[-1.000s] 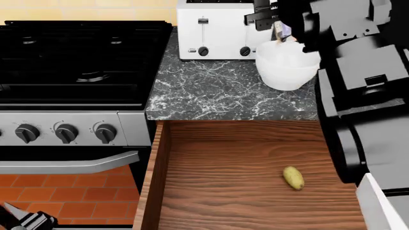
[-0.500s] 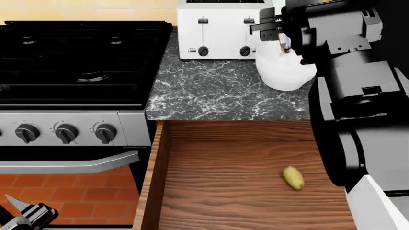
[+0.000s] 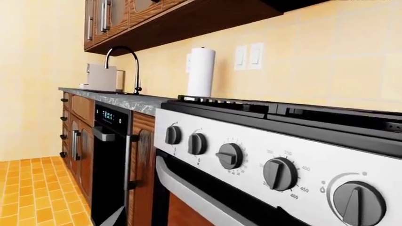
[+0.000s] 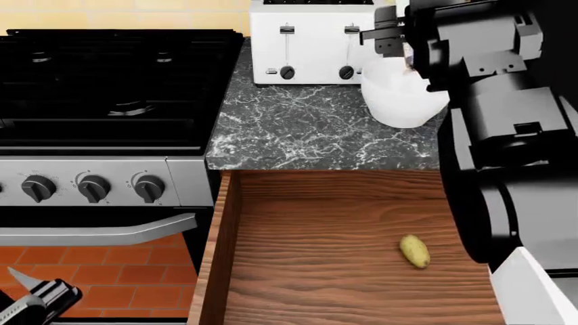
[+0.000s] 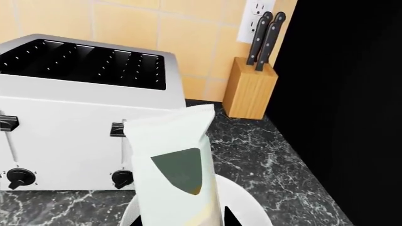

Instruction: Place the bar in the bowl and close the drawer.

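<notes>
bowl (image 4: 400, 98) on counter (image 4: 307, 128) right of toaster (image 4: 307, 40), bar (image 5: 179, 174) above bowl; stove (image 4: 108, 95) left of counter; open drawer (image 4: 334, 237) in front, holding potato (image 4: 415, 251).

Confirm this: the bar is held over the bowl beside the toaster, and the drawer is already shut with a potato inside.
Not quite. The drawer is open, not shut; the head view shows its wooden floor with the potato lying on it. The rest holds: the right wrist view shows the bar over the bowl, beside the toaster.
</notes>
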You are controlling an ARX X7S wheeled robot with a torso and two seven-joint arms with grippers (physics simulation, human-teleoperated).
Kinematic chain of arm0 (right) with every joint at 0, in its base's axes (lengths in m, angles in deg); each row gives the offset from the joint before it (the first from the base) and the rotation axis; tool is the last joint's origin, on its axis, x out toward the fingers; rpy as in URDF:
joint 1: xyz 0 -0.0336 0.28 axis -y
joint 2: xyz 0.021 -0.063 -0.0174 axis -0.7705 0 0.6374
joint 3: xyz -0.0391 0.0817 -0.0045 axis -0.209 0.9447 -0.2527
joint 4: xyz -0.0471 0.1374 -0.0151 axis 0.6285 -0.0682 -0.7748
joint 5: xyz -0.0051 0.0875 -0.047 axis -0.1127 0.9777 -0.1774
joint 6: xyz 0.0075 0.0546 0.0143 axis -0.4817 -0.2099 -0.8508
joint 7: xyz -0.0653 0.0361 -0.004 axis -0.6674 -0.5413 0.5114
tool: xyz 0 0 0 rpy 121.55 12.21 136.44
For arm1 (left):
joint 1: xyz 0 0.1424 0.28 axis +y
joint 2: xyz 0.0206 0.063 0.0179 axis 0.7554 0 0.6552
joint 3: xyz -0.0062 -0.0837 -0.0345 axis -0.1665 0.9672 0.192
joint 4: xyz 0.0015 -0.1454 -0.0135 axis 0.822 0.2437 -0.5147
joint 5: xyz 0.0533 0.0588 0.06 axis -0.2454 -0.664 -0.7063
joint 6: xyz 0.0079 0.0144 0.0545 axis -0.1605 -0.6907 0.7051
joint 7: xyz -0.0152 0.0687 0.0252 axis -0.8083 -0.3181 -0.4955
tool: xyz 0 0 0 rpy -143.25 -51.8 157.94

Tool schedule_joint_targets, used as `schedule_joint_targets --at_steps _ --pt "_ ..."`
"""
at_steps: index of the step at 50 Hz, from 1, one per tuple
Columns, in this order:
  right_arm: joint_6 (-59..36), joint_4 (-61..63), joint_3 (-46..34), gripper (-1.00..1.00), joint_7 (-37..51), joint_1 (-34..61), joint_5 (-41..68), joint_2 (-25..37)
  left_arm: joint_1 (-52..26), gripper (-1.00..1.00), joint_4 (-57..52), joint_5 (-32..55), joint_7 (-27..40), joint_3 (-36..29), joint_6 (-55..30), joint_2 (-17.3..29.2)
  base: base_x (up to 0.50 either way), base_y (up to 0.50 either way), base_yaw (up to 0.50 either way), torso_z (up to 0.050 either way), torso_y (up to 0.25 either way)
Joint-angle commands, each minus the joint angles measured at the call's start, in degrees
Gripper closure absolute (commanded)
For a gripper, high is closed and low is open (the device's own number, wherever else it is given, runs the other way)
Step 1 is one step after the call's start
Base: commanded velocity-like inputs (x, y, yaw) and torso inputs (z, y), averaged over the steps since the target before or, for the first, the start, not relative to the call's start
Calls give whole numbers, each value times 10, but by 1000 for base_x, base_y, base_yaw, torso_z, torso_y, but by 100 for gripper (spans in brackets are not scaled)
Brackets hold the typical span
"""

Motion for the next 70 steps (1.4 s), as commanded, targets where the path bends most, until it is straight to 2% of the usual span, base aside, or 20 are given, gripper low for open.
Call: schedule_joint_targets --at_steps 1,27,70 --pt "9 0 -2 100 2 6 -5 -1 -4 -100 -14 -5 8 0 -21 4 0 0 0 0 0" --pt "7 0 -20 100 -2 19 -4 -4 -10 -100 -21 -3 8 -4 -29 9 0 0 0 0 -80" --pt "13 0 -54 100 10 55 1 -12 -46 -100 2 -3 7 -17 -46 12 0 0 0 0 -1"
